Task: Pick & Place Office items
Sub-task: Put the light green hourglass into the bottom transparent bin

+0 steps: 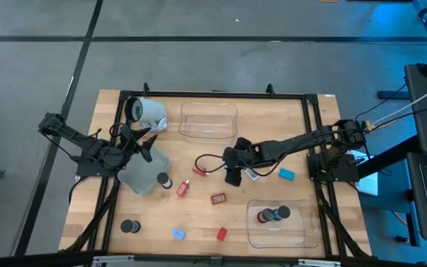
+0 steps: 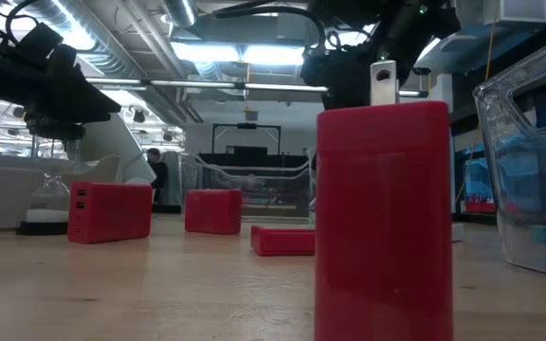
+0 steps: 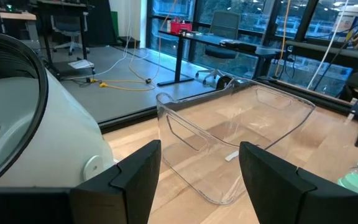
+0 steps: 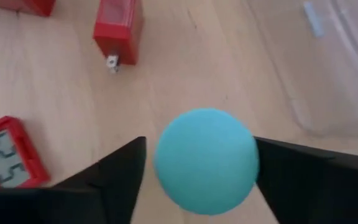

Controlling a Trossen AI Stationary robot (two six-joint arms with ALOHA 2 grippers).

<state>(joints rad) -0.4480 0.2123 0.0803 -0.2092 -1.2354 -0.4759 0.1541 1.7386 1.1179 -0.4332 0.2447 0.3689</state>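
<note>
Wooden table with black frame, seen from above

A clear tray is set at about 12 o'clock and a second clear tray at 4 o'clock, the latter holding round pucks. A white-grey cylinder is laid on its side at 10 o'clock. Red blocks are scattered near the centre and toward 6 o'clock, a black puck is placed at 8 o'clock, a small blue piece at 7 o'clock, and a teal piece at 3 o'clock.

Your non-task clutter
Your counter holds clear trays at twelve and five o'clock, white cylinder at ten.
</note>
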